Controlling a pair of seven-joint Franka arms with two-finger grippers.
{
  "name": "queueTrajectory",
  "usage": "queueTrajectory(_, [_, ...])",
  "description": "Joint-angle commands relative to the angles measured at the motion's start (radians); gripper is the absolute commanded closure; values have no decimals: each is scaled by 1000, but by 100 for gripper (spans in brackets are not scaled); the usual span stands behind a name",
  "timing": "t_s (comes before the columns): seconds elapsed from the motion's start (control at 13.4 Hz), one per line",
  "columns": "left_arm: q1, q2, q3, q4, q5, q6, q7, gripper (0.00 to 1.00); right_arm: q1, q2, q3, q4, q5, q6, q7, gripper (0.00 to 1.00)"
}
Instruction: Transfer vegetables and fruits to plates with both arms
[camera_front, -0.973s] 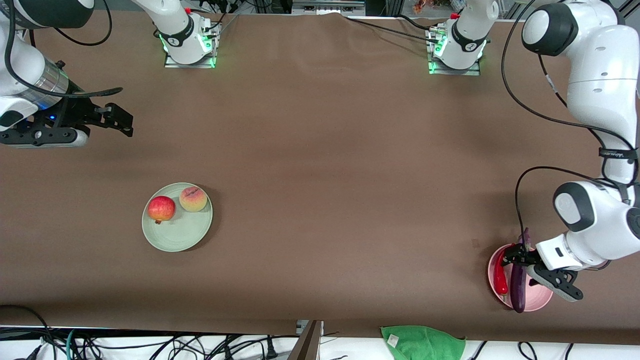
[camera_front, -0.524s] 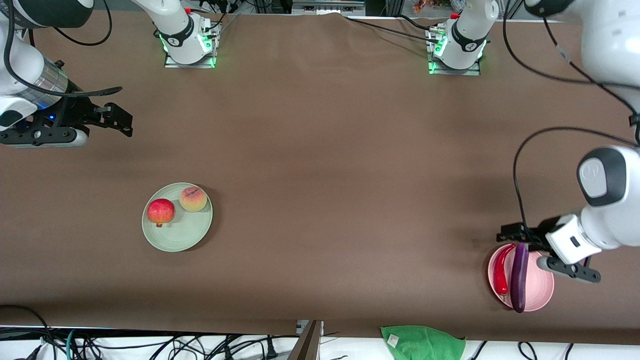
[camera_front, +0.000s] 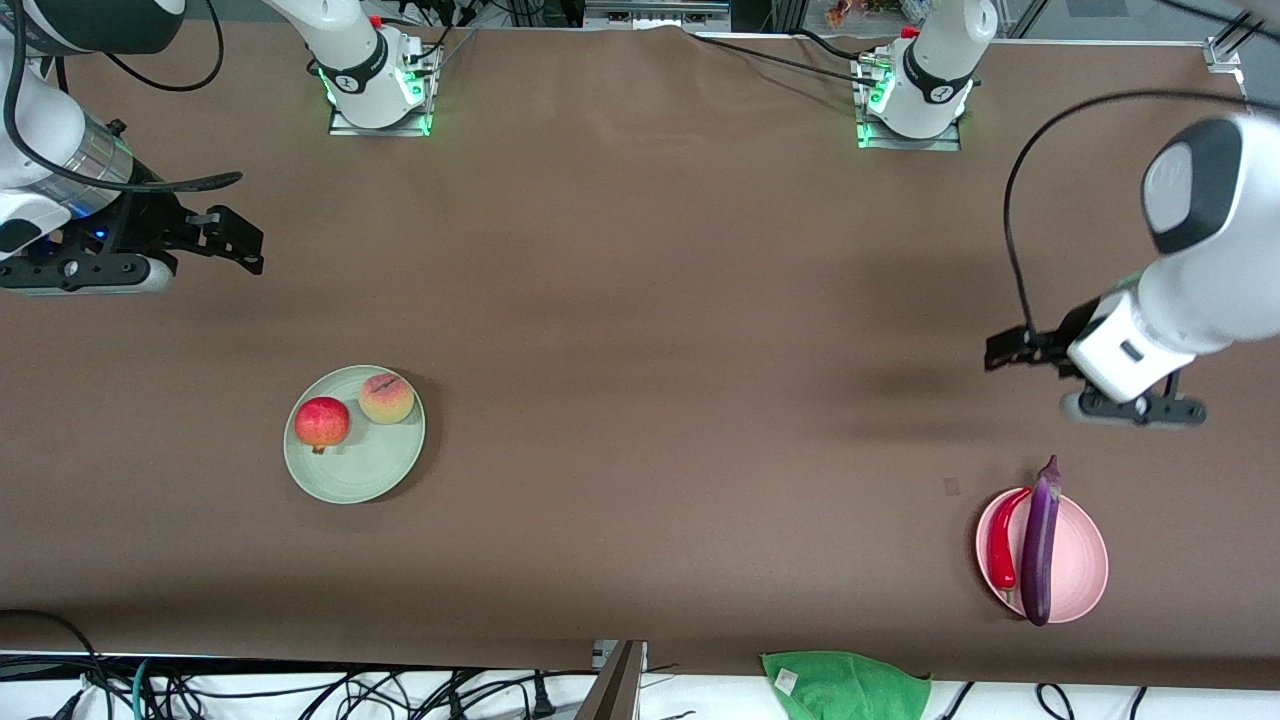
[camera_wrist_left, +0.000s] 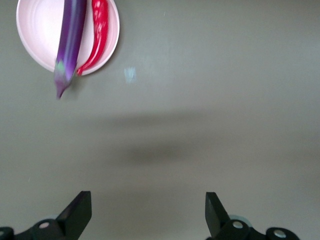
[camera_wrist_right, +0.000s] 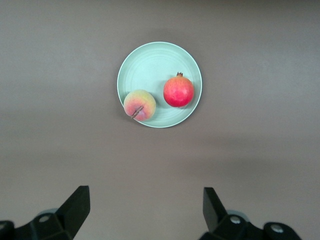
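in the front view both arms ran off the frame's edges, and each wrist view showed only its own fingertips at the frame's bottom edge. the left gripper (camera_front: 1090, 372) hung at mid right over bare table (camera_front: 640, 300), fingers spread wide, holding nothing. the right gripper (camera_front: 205, 240) hung at upper left, also spread and empty. the eggplant (camera_front: 1040, 540) and chili pepper (camera_front: 1003, 548) lay side by side on the pink plate (camera_front: 1085, 570) at lower right, the eggplant's ends overhanging the rim. the peach (camera_front: 386, 397) and pomegranate (camera_front: 322, 420) sat on the green plate (camera_front: 370, 470), left of centre.
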Motion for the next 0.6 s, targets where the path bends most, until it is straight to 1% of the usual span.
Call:
queueTrajectory(0.0, [-4,-116,38,-68,9,-61,4,0,-17,-10,13,8,-1,3,-13,0])
queueTrajectory(0.15, [-1,-146,49,-60,11,-69,-1,0,-11,-4,19,7,-17,-5,-15,1])
queueTrajectory(0.37, [14,-146,50,-53,8,-113,1,0,-18,-2,5,5,-7,-22,-81,0])
queueTrajectory(0.52, [13,-137,50,-4,11,-113,-9,0,-20,-2,-1,8,-7,-21,-90,1])
